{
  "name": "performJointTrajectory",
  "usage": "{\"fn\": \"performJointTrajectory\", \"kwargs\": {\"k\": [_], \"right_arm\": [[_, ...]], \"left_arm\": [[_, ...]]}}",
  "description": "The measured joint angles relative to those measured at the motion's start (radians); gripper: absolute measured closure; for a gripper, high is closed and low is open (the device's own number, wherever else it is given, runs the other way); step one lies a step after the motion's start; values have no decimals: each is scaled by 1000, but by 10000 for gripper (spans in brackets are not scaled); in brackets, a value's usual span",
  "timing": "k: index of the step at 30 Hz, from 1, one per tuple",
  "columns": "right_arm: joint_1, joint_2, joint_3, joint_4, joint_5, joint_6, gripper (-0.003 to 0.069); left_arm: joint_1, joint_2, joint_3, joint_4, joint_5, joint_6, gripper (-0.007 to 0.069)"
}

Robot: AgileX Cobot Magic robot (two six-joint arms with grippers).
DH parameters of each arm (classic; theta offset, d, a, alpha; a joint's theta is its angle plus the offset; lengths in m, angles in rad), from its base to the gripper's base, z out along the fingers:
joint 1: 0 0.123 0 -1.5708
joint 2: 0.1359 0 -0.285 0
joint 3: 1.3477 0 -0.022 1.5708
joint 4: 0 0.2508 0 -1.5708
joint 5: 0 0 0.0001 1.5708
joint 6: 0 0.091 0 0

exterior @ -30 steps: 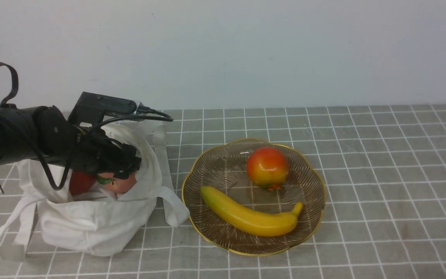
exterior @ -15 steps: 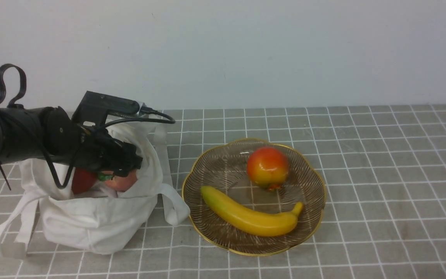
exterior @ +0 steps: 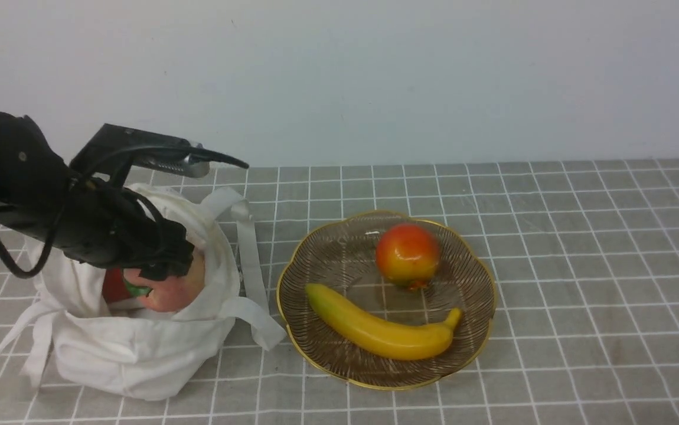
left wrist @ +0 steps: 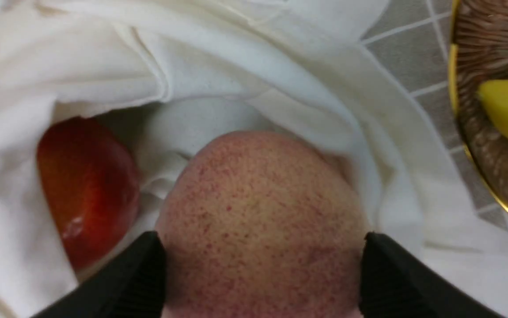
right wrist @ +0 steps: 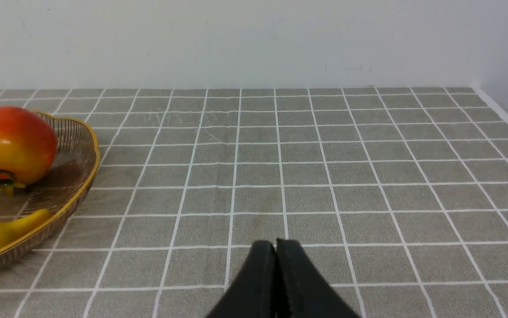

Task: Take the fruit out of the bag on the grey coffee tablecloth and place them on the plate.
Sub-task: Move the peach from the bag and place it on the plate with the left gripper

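Observation:
The white bag (exterior: pixel 139 348) stands at the left on the grey checked tablecloth (exterior: pixel 581 265). My left gripper (exterior: pixel 168 268) is inside the bag's mouth, closing on the pink peach (exterior: pixel 171 289), whose green leaf shows. In the left wrist view the peach (left wrist: pixel 263 221) sits between both black fingers (left wrist: pixel 143 274). A red apple (exterior: pixel 114 286) lies in the bag behind it, also in the left wrist view (left wrist: pixel 86 185). The plate (exterior: pixel 487 277) holds other fruit. My right gripper (right wrist: pixel 275 247) is shut and empty above the bare cloth. No green fruit shows.
A red-yellow round fruit (exterior: pixel 407 255) and a banana (exterior: pixel 381 330) lie on the plate. The bag's strap handles (exterior: pixel 248 236) trail toward the plate and off the left side. A pale wall stands behind the table.
My left gripper has risen a little and is closing on the peach in the bag's mouth; the wrist has tilted up. The bag has shifted slightly. The plate's fruits have not moved.

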Motion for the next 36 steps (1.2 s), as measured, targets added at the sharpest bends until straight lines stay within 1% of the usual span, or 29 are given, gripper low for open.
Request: {"fn": "performJointTrajectory", "kwargs": {"k": [3, 5, 8, 11, 13, 18, 22, 25, 28, 32, 36], "right_arm": [[0, 0, 0, 0, 0, 0, 676], [0, 0, 0, 0, 0, 0, 676], [0, 0, 0, 0, 0, 0, 676], [0, 0, 0, 0, 0, 0, 676], [0, 0, 0, 0, 0, 0, 676], [0, 0, 0, 0, 0, 0, 676], [0, 0, 0, 0, 0, 0, 676], [0, 0, 0, 0, 0, 0, 676], [0, 0, 0, 0, 0, 0, 676], [0, 0, 0, 0, 0, 0, 676], [0, 0, 0, 0, 0, 0, 676]], "left_arm": [[0, -51, 1, 15, 63, 0, 119], [-1, -82, 1, 53, 99, -13, 119], [-1, -143, 3, 98, 124, -70, 119], [-1, -215, 3, 99, 131, -127, 125], [-1, -251, 3, 74, 134, -129, 125], [-34, -310, 3, -55, 130, -65, 125], [-116, -300, 3, -221, 49, 59, 125], [-177, -265, 3, -295, -14, 131, 125], [-240, -199, 3, -378, -109, 201, 125], [-320, -35, 3, -512, -309, 287, 125], [-359, 75, 3, -574, -432, 340, 125]]}}
